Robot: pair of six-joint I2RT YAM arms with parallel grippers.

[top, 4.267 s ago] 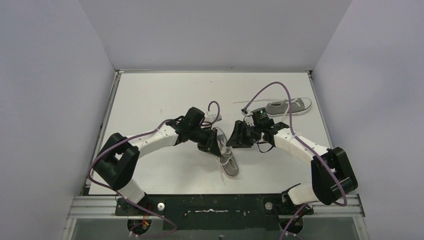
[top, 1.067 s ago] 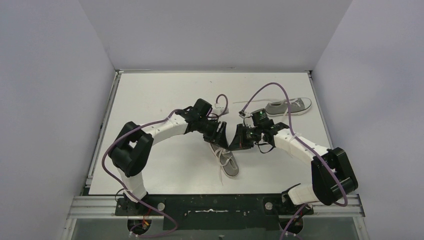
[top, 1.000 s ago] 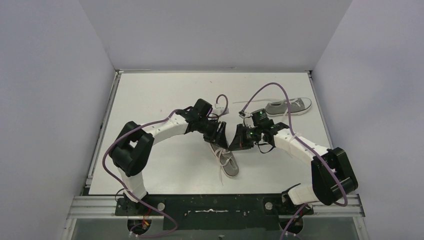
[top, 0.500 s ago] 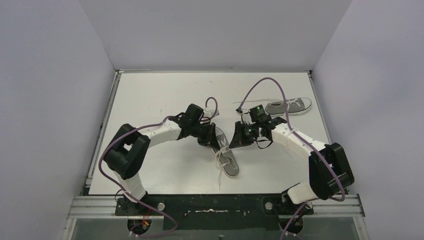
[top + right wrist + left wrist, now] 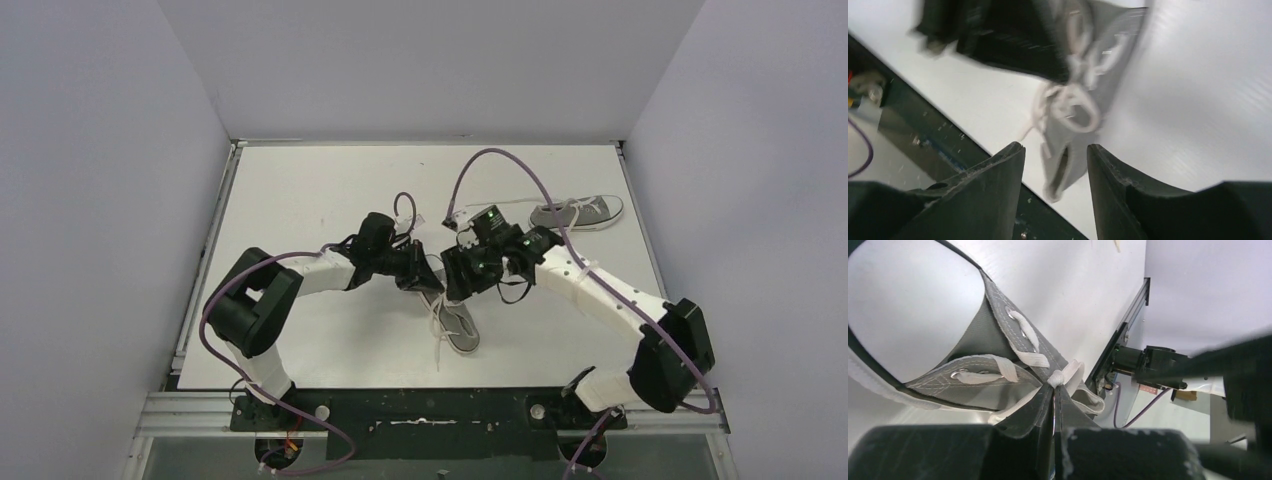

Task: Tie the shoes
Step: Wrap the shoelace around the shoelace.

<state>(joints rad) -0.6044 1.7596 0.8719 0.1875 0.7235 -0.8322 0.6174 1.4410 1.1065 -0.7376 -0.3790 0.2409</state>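
One grey shoe [image 5: 462,330] lies heel toward me near the middle of the table, its white laces [image 5: 438,338] trailing off its left side. In the left wrist view my left gripper [image 5: 1054,388] is shut on a white lace [image 5: 1056,378] just above the shoe's eyelets [image 5: 1020,325]. My right gripper [image 5: 1055,148] hangs open above the same shoe [image 5: 1083,95], nothing between its fingers, with the left gripper [image 5: 1013,40] close in front of it. From above, both grippers [image 5: 428,277] [image 5: 452,285] crowd over the shoe's toe end. The other shoe [image 5: 578,212] lies on its own at the back right.
The white table [image 5: 300,180] is boxed in by grey walls on three sides. A black metal rail [image 5: 420,408] runs along its near edge by the arm bases. Purple cables [image 5: 500,155] loop above both wrists.
My left gripper has shut on the lace and drawn back left a little. My right gripper has opened and swung left, closer over the near shoe.
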